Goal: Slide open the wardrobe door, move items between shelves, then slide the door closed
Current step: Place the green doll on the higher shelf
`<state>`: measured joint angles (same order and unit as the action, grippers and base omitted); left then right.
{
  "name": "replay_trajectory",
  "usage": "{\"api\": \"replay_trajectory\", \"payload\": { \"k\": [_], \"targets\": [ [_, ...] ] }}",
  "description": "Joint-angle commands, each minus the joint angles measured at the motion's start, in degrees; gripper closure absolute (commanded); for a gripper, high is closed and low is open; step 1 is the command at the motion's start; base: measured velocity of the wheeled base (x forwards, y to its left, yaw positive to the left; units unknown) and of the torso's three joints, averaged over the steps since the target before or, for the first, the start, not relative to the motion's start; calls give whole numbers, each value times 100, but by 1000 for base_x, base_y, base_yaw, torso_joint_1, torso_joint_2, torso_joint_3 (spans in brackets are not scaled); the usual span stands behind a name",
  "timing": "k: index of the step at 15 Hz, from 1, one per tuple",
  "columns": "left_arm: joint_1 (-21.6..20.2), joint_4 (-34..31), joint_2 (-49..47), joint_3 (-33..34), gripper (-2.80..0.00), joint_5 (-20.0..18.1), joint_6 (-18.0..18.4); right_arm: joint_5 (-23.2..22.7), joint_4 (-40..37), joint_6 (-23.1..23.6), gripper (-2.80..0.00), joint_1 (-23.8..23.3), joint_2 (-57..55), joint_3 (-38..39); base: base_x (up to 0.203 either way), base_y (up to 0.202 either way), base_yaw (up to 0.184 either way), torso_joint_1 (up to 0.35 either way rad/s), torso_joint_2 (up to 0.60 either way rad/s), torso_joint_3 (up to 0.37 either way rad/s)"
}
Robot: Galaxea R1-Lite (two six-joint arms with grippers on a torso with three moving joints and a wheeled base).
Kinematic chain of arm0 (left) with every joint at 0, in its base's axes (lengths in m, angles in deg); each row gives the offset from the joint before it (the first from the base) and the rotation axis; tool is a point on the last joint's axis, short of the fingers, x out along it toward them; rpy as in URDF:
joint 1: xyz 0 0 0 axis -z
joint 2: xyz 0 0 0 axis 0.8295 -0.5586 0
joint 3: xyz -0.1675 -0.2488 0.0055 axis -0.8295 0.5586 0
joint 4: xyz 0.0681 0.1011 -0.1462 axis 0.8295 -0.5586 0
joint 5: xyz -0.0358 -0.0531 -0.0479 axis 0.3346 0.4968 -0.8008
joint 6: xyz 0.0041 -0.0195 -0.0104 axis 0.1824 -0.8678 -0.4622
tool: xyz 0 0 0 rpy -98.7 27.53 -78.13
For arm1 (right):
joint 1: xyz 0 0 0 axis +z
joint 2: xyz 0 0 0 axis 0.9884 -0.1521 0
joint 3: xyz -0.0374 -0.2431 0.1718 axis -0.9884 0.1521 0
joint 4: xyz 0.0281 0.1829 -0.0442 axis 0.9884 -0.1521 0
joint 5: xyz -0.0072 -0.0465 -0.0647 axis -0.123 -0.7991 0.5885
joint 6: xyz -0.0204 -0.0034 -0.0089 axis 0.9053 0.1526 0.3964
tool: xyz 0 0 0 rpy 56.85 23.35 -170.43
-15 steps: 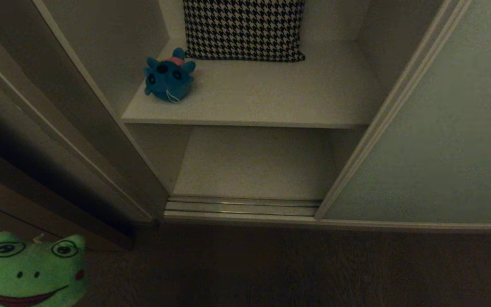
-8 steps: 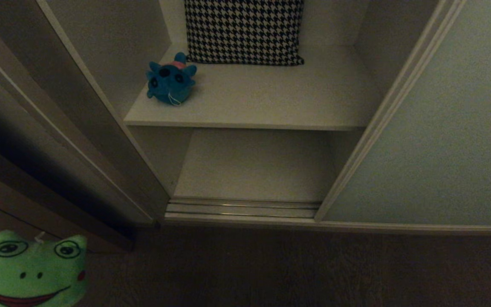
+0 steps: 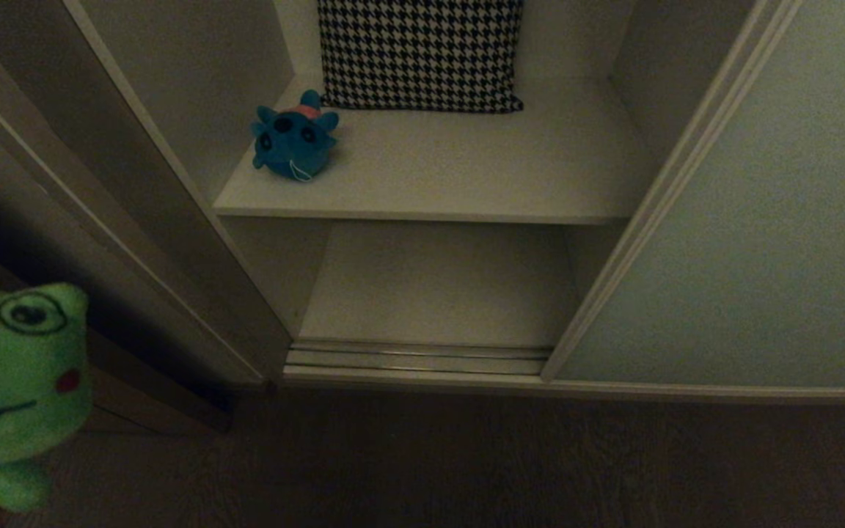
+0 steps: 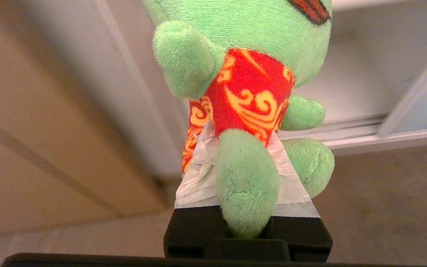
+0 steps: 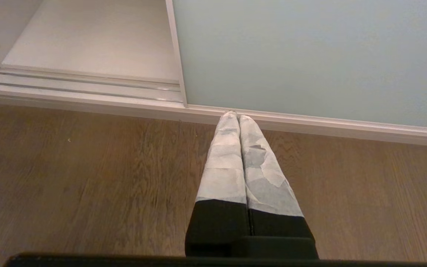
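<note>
My left end effector (image 4: 235, 155) pinches the green frog (image 3: 12, 381) by its red-shirted body, off the shelves, by the wardrobe's left frame. My right end effector (image 5: 237, 116) hangs pressed together over the floor (image 5: 87, 178). The teal plush (image 3: 294, 143) sits at the upper shelf's (image 3: 466, 176) front-left corner; the lower shelf (image 3: 437, 282) lies bare. The sliding door (image 3: 760, 242) stands open at right. I read no writing.

A plush creature (image 3: 293, 143) sits on the upper shelf (image 3: 466, 183), left of and seemingly just before the cushion (image 3: 420, 51).
</note>
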<state>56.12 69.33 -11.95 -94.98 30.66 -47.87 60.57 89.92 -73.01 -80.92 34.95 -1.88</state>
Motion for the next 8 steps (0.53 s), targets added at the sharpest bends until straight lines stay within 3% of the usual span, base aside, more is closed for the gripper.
{"api": "replay_trajectory", "payload": {
  "k": [1,4,8],
  "targets": [
    [14,-1,-1647,-927,0,-223,-104,-1,2,0,0,2,15,0,0,0,0,0,0,0],
    [108,-23,-3837,-2753,0,-787,-374,-1,2,0,0,2,15,0,0,0,0,0,0,0],
    [660,-56,-6516,-5304,0,-1137,-527,-1,2,0,0,2,16,0,0,0,0,0,0,0]
  ]
}}
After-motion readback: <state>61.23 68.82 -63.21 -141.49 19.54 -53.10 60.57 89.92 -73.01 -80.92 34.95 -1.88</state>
